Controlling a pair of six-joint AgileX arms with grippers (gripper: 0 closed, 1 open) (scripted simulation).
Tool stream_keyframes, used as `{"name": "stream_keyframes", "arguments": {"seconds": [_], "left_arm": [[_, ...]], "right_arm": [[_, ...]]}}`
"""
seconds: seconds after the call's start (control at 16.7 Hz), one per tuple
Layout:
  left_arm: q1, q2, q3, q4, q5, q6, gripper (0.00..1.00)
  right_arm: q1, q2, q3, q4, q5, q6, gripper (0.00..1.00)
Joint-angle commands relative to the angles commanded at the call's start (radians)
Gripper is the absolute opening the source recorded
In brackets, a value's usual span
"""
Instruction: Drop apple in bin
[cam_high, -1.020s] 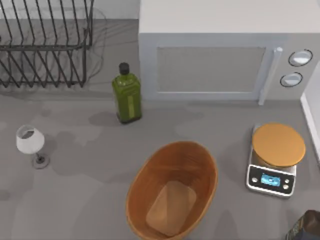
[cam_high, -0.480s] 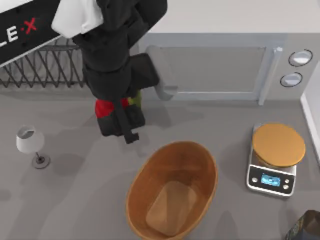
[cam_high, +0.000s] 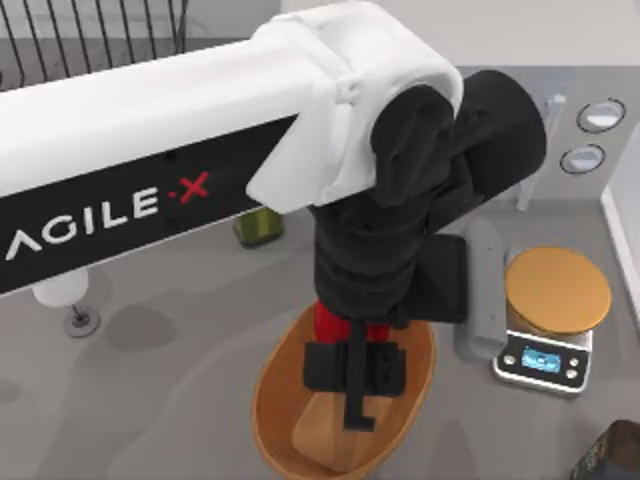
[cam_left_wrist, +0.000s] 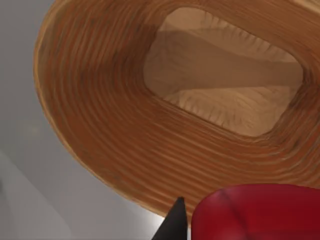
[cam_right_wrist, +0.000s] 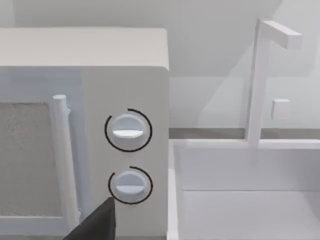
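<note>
My left arm reaches across the top view, and its gripper hangs over the inside of the bin, shut on the red apple. Some of the apple's red shows under the black wrist. From the left wrist camera, the glossy apple sits close beside one black fingertip. Below it are the ribbed brown wall of the bin and its lighter flat base. My right arm stays parked at the table's front right corner.
A scale with a round orange top stands right of the bin. A white microwave runs along the back, with a white sink beside it. A green bottle, a wine glass and a wire rack lie left.
My left arm swung in from the upper left with the apple, past the green bottle, and now holds it over the bin. The right arm has not moved.
</note>
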Motion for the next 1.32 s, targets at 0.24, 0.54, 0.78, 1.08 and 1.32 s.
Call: {"name": "stream_keyframes", "arguments": {"seconds": [0.24, 0.54, 0.78, 1.08, 1.32], "left_arm": [[0.002, 0.004, 0.001, 0.001, 0.001, 0.0, 0.0], [0.008, 0.005, -0.057, 0.075, 0.001, 0.006, 0.0], [0.011, 0.015, -0.121, 0.146, -0.001, 0.015, 0.0], [0.021, 0.028, -0.208, 0.244, 0.0, 0.021, 0.0], [0.023, 0.034, -0.232, 0.269, 0.001, 0.024, 0.0]], "right_arm": [[0.0, 0.0, 0.0, 0.0, 0.0, 0.0, 1.0], [0.0, 0.0, 0.0, 0.0, 0.0, 0.0, 1.0], [0.0, 0.0, 0.0, 0.0, 0.0, 0.0, 1.0], [0.0, 0.0, 0.0, 0.0, 0.0, 0.0, 1.0], [0.0, 0.0, 0.0, 0.0, 0.0, 0.0, 1.0]]}}
